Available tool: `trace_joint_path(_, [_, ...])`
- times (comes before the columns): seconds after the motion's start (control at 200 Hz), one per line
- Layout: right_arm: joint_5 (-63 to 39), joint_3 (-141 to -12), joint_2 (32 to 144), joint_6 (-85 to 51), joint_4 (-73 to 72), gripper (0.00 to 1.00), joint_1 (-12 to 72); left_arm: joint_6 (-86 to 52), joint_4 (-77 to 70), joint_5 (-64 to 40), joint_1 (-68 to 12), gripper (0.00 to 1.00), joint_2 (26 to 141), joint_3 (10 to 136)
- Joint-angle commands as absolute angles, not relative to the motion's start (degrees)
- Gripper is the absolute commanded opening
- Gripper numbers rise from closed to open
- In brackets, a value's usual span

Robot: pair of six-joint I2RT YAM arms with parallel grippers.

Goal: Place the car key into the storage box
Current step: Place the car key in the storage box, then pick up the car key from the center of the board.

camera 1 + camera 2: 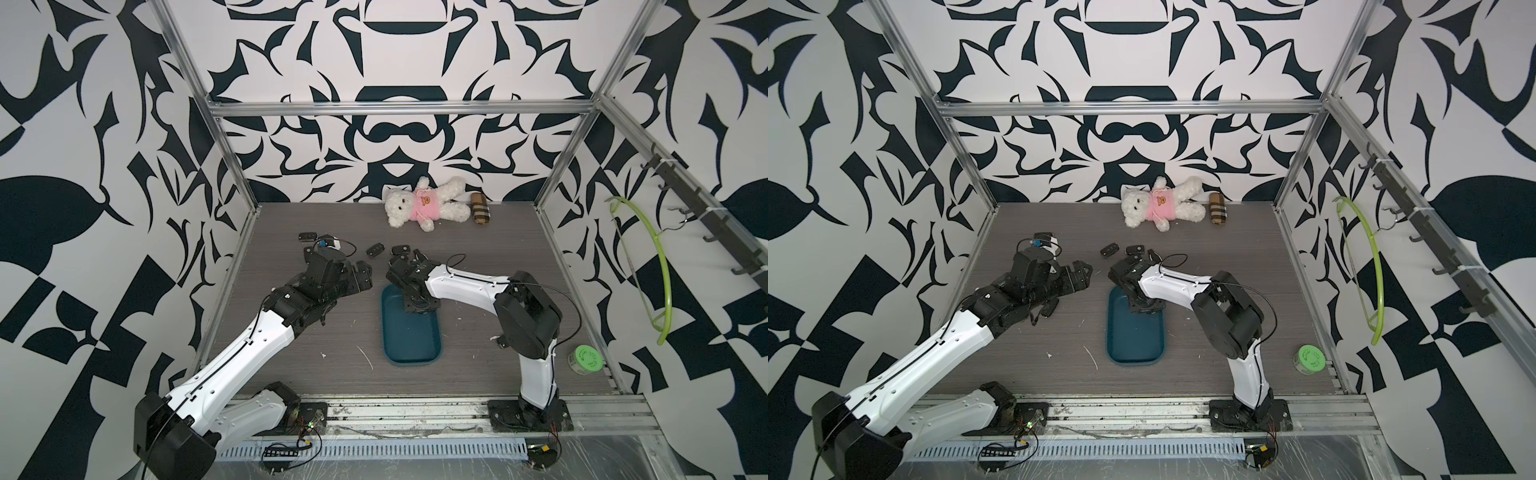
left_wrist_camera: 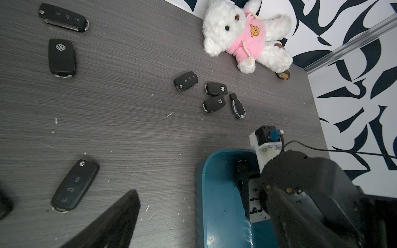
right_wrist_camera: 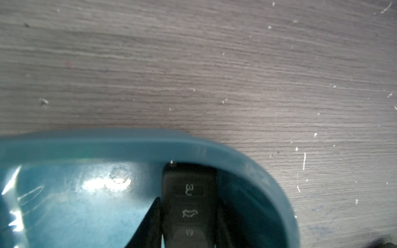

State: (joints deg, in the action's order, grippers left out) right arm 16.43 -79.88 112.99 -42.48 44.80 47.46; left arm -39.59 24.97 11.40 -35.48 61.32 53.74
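Found car key (image 3: pixel 189 214) pinched betw. R gripper (image 3: pixel 189 200) jaws, low inside storage box (image 1: pixel 411 332), at its upper end, mid-frame in a top view. Noted L gripper (image 1: pixel 363 276) jaws spread wide, empty, just up-left of box. Saw other fobs (image 2: pixel 61 57) loose on desk (image 1: pixel 498 232).

Car key (image 3: pixel 189 206) in teal storage box (image 3: pixel 107 146)

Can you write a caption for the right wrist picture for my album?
Right gripper holds a key in the blue box, near its rounded corner.
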Motion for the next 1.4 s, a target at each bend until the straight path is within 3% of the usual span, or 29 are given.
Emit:
trace_joint_path(0.0, [18.11, -81.99, 111.97, -43.51, 45.83, 0.41, 47.59, -39.04, 25.4, 12.24, -35.41, 0.99, 61.55, 54.32])
trace_joint_path(0.465, [18.18, -81.85, 108.53, -42.55, 45.19, 0.48, 47.59, -38.58, 26.0, 15.99, -35.38, 0.99, 61.96, 54.03])
trace_joint_path(0.695, [15.88, -79.67, 101.44, -38.25, 38.88, 0.48, 47.63, -41.38, 31.48, 27.82, -34.62, 0.99, 62.28, 53.29])
trace_joint_path(1.02, [14.41, -78.66, 95.84, -33.5, 32.83, 0.8, 47.64, -43.69, 34.08, 18.78, -23.13, 0.99, 67.21, 51.32])
trace_joint_path(1.075, [14.22, -78.6, 95.3, -32.91, 32.29, 0.88, 47.64, -44.24, 33.47, 16.23, -20.98, 0.99, 68.62, 50.4])
trace_joint_path(1.095, [14.24, -78.58, 95.08, -32.68, 32.07, 1.0, 47.64, -44.32, 33.02, 15.45, -20.26, 0.99, 69.1, 50.03])
trace_joint_path(1.395, [11.54, -79.08, 93.71, -30.79, 30.2, 0.99, 47.53, -42.01, 25.58, 4.48, -12.6, 0.99, 79.56, 46.55])
